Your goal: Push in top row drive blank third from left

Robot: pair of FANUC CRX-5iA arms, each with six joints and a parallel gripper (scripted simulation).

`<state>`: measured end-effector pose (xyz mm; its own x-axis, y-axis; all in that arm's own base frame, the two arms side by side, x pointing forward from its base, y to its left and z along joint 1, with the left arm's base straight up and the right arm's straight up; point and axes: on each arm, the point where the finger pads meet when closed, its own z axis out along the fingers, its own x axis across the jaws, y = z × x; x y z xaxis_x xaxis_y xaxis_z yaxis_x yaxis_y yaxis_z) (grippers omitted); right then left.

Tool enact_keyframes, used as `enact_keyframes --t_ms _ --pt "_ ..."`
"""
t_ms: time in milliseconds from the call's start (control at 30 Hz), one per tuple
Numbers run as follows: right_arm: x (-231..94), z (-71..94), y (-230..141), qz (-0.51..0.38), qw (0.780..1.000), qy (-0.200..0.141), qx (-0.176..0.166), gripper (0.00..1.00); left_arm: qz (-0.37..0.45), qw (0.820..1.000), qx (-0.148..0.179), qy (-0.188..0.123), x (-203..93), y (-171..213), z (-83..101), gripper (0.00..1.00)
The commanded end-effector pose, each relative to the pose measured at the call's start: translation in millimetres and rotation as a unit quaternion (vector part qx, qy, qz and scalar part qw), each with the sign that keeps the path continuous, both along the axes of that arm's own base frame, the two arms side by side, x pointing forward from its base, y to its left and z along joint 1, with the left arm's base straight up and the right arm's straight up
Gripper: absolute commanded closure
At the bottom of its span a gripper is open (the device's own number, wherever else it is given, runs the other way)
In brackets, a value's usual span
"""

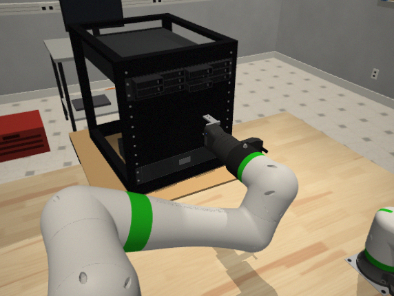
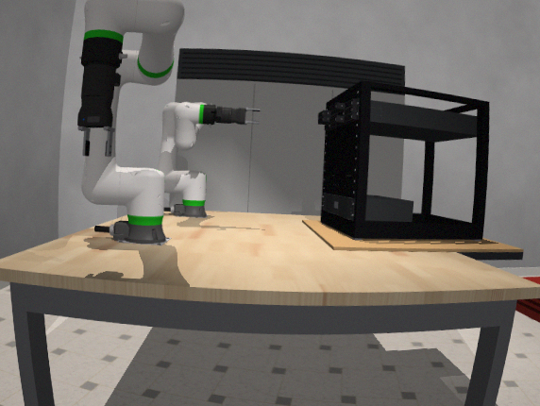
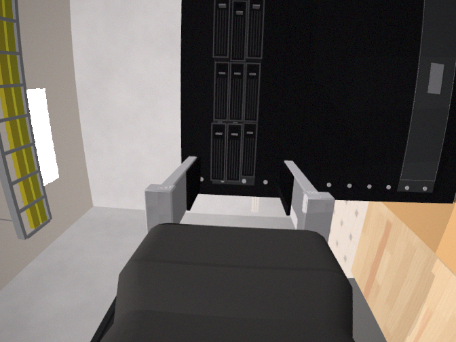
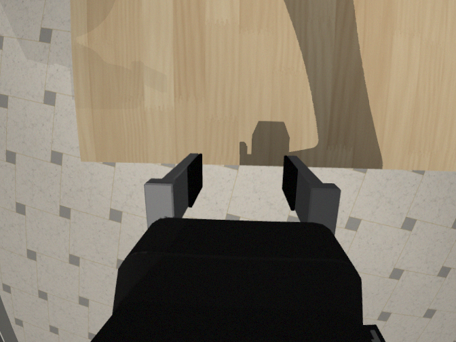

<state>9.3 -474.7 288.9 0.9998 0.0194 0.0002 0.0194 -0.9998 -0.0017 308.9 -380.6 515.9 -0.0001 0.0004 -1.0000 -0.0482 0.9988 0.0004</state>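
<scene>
The black rack (image 1: 179,118) (image 2: 361,189) (image 3: 331,110) stands upright. The top-row, third-from-left blank (image 1: 199,71) (image 3: 220,31) sticks out from its neighbours in the top view; it is at the top edge of the left wrist view. Below it, the middle blank (image 3: 239,32) sits deeper and the bottom one (image 1: 200,85) (image 3: 255,31) sticks out. The left column's top blank (image 1: 148,82) (image 3: 218,154) and middle one also protrude. My left gripper (image 2: 257,116) (image 3: 239,174) is open, level, facing the rack front across a gap. My right gripper (image 2: 97,153) (image 4: 242,171) is open, pointing down, far from the rack.
The rack stands on a thin wooden board (image 1: 80,148) (image 2: 340,245) on the worktable (image 1: 310,151) (image 2: 264,274). The left arm (image 1: 193,224) reaches across in front of the rack. The right arm's base (image 2: 143,231) is near the table's near edge in the exterior view.
</scene>
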Motion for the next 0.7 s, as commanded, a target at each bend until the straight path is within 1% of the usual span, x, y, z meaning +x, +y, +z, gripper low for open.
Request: enact_keyframes --t_ms 0,200,233,667 --pt "-0.1 0.8 -0.2 0.0 1.0 0.0 -0.001 0.0 0.0 1.0 -0.001 0.0 0.0 0.1 0.6 0.0" --pt "-0.1 0.8 -0.2 0.0 1.0 0.0 -0.001 0.0 0.0 1.0 -0.001 0.0 0.0 0.1 0.6 0.0" --pt "-0.1 0.8 -0.2 0.0 1.0 0.0 -0.001 0.0 0.0 1.0 -0.001 0.0 0.0 0.1 0.6 1.0" --pt "-0.1 0.8 -0.2 0.0 1.0 0.0 -0.001 0.0 0.0 1.0 -0.001 0.0 0.0 0.1 0.6 1.0"
